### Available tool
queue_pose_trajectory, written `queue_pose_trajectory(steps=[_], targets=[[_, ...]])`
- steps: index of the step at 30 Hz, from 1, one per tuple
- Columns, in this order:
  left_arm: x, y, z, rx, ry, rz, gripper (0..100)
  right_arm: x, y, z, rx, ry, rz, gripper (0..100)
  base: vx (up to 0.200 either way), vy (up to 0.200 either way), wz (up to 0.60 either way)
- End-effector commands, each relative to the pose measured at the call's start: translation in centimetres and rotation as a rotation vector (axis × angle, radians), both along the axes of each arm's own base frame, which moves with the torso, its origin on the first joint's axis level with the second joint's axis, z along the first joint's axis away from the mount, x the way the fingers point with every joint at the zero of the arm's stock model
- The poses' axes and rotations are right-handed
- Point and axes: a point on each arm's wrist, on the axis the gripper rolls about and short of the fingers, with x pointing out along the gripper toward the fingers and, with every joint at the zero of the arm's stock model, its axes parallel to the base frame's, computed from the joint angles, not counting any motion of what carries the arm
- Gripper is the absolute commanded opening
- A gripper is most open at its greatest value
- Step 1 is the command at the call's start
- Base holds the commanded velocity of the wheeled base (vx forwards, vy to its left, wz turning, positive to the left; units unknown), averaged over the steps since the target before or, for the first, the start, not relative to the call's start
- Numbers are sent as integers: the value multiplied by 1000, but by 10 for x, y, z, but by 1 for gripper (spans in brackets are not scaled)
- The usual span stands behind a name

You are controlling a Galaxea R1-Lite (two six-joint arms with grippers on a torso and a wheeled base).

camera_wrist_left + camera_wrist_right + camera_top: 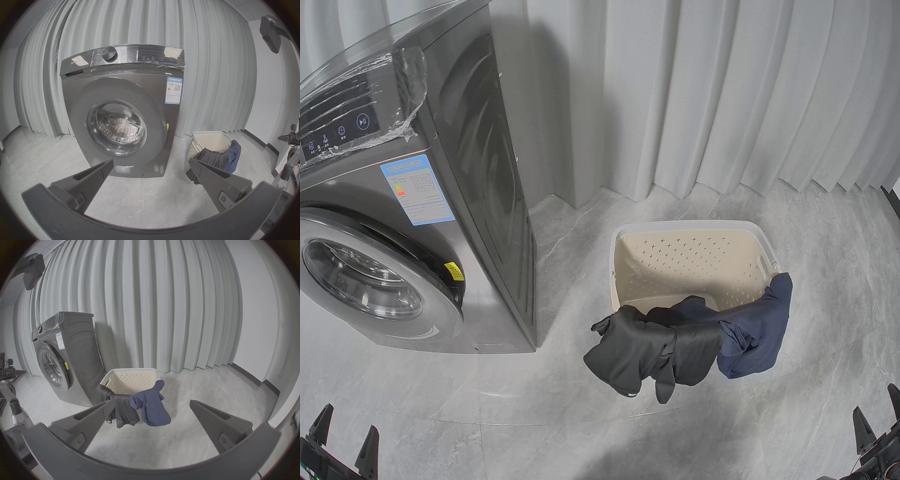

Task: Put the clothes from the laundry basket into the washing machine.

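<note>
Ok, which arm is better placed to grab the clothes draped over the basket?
Probably the right: the right gripper sits open nearer the navy garment draped over the laundry basket; the left gripper faces the washing machine, farther away.

White pleated curtain (737, 94), grey marbled floor (550, 406)

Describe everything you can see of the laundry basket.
The laundry basket is a cream plastic tub with a paler rim and small perforations in its walls. It stands upright on the grey floor, to the right of the washing machine without touching it. A black garment and a navy garment drape over its near rim.
</note>
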Motion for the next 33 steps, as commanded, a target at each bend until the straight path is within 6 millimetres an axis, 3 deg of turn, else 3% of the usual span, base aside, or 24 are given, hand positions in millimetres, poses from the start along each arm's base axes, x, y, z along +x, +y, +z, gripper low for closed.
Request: queue_pose_trajectory(steps=[1, 14, 33], targets=[[0, 0, -5, 0, 6, 1, 100, 0, 0, -5, 0, 0, 1, 100, 0, 200, 0], [0, 0, -5, -2, 6, 1, 100, 0, 0, -5, 0, 0, 1, 100, 0, 15, 0], [0, 0, -5, -2, 6, 1, 100, 0, 0, -5, 0, 1, 0, 100, 0, 200, 0]])
